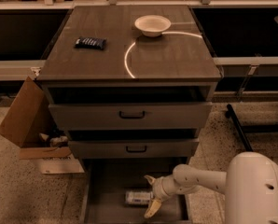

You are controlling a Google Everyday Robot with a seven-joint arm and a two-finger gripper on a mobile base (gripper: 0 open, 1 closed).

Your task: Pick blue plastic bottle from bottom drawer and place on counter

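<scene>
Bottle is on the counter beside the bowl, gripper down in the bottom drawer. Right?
Not quite. The camera view shows the bottle lying in the bottom drawer, next to the gripper. The counter does hold the bowl.

Location: probably a lab or workshop.
Speckled hard floor (17, 190), metal bench rails (251, 60) behind, an open cardboard box (22, 118) beside the drawer cabinet (83, 118); my gripper (150, 195), fingers spread, sits low in the bottom drawer (111, 181).
</scene>
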